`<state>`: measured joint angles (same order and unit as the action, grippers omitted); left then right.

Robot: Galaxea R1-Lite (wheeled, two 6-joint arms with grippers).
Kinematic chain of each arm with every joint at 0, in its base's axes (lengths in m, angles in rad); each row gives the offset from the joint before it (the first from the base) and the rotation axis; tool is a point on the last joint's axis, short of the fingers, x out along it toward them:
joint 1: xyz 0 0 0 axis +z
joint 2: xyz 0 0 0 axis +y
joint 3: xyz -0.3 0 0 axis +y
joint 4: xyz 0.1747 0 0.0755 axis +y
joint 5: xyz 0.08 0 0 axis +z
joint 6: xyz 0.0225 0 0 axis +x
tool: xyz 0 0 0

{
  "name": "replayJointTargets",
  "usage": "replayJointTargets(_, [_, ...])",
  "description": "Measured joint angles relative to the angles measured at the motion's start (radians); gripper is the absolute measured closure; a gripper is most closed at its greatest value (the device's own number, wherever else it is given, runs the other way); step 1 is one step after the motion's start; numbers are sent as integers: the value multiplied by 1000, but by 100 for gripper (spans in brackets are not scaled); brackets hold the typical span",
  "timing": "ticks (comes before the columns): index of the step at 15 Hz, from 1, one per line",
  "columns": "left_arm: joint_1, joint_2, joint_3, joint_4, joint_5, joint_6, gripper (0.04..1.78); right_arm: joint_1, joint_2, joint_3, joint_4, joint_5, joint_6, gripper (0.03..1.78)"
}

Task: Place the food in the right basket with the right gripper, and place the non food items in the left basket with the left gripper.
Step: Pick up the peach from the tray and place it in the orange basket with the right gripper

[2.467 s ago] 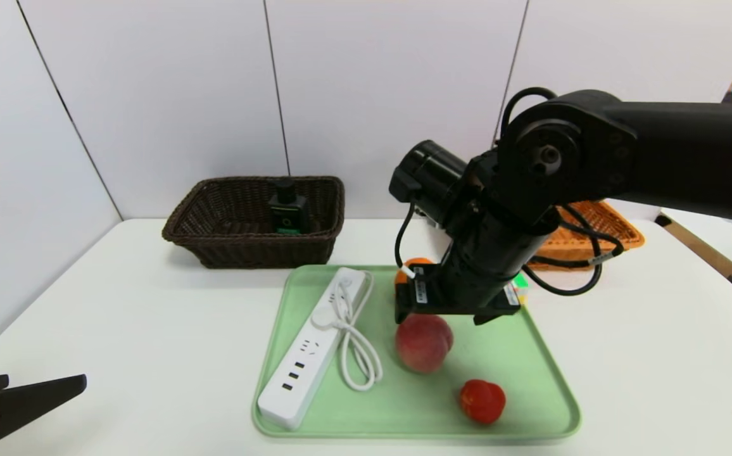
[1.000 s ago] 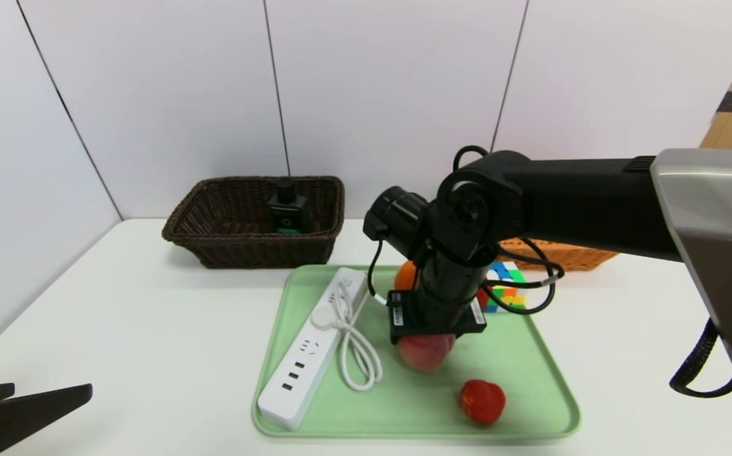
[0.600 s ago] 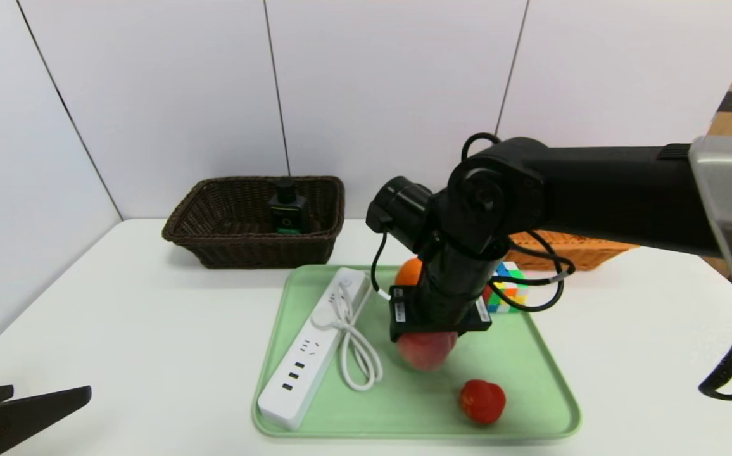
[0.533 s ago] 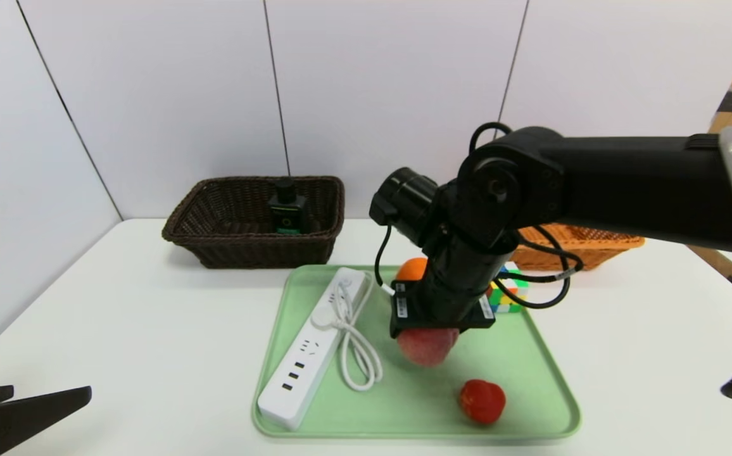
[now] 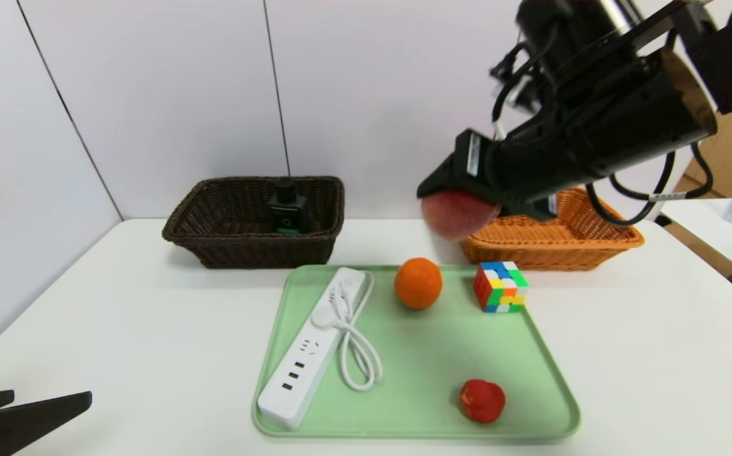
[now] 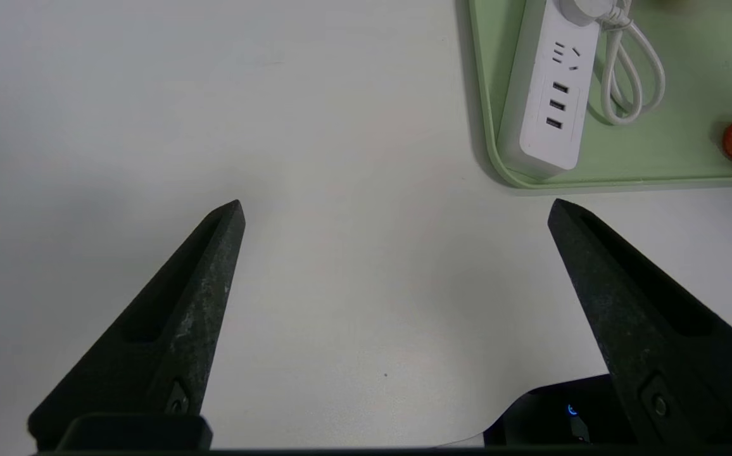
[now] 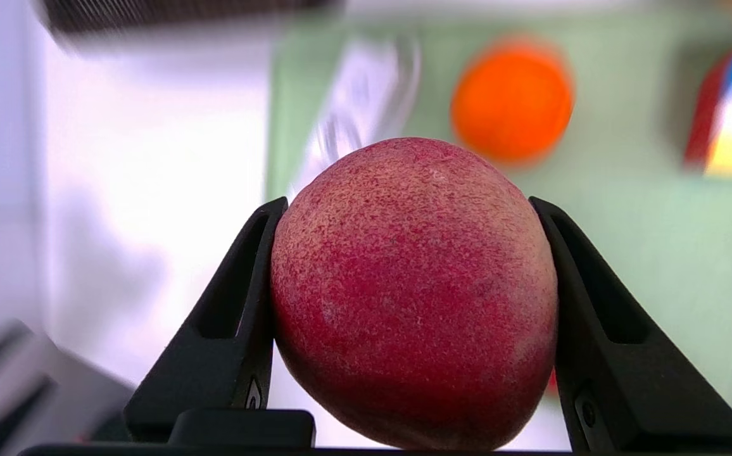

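Note:
My right gripper (image 5: 453, 204) (image 7: 407, 202) is shut on a red peach (image 5: 458, 215) (image 7: 413, 291), held in the air above the green tray's (image 5: 416, 418) far edge, just left of the orange right basket (image 5: 562, 250). On the tray lie an orange (image 5: 418, 282), a small red tomato (image 5: 482, 400), a white power strip (image 5: 312, 351) with its coiled cord, and a colourful puzzle cube (image 5: 499, 286). The dark brown left basket (image 5: 246, 250) holds a black bottle (image 5: 287, 209). My left gripper (image 5: 52, 397) (image 6: 396, 204) hangs open over bare table at the near left.
A white wall stands close behind both baskets. A second table (image 5: 714, 237) with small items sits beyond the table's right edge. The white tabletop (image 5: 119, 316) stretches between the left gripper and the tray.
The right gripper has lifted the peach off the tray and carried it up and back toward the orange basket, uncovering the orange and the cube. The left arm has stayed put.

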<state>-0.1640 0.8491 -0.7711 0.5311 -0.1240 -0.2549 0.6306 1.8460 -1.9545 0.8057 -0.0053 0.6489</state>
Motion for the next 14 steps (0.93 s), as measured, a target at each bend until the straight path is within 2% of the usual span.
replayJointTargets(4, [0,-1,-3,0,0,-1,13,-239,17,6,-308,-7,-71,65])
replayJointTargets(6, [0,-6,-3,1,1,-1,13,-323,86,9,-399,-9,-91,65])
replayJointTargets(10, [0,-12,-3,1,2,-2,13,-405,256,9,-433,-9,-119,65])
replayJointTargets(14, [0,-14,-6,1,2,-3,13,-435,363,8,-479,-11,-120,65])
